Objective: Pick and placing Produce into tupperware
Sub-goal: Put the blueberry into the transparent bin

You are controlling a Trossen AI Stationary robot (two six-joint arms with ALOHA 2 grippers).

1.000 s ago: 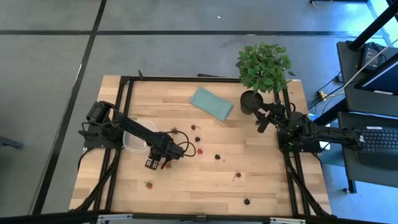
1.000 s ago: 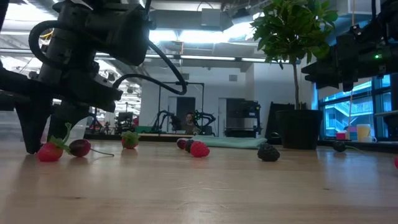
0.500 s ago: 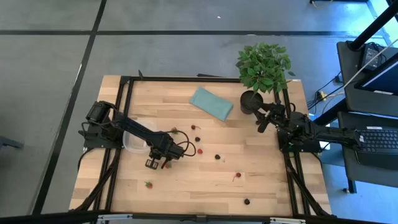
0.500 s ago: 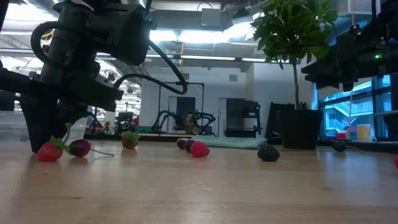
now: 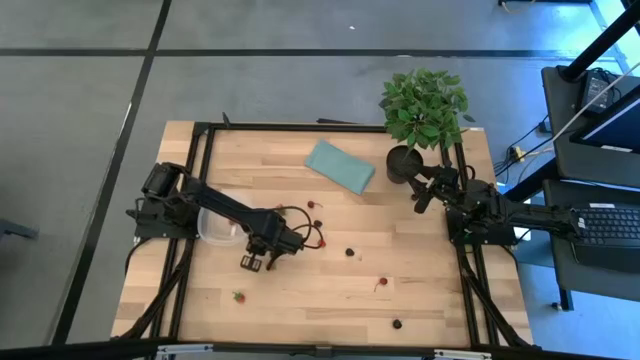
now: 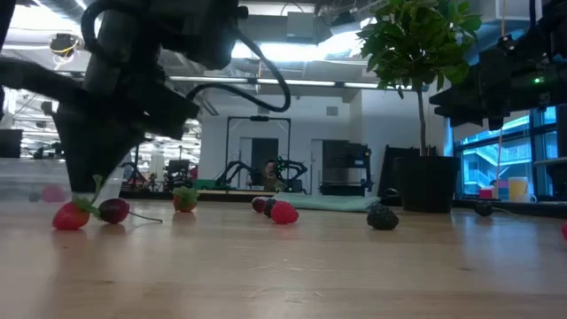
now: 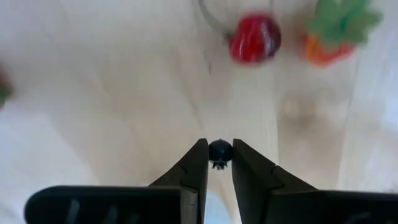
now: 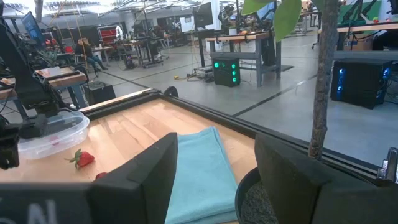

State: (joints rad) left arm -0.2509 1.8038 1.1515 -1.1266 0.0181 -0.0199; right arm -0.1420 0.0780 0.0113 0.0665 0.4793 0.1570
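Left gripper (image 7: pixel 219 163) hangs above table (image 5: pixel 430 300), beside tupperware (image 5: pixel 213 228); jaws clamped on small dark berry (image 7: pixel 219 151). Under it on wood: red cherry with stem (image 7: pixel 254 38) and strawberry with green top (image 7: pixel 331 38). More produce scattered over table: red berry (image 5: pixel 238 296) near front edge, dark berry (image 5: pixel 397 324) at front right, dark one (image 5: pixel 350 252) in middle. Tupperware holds something pinkish, cannot tell what. Farther: teal pad (image 5: pixel 340 165), potted plant (image 5: pixel 424 108). Right gripper (image 5: pixel 424 194) waits near plant pot, jaws apart, holding nothing.
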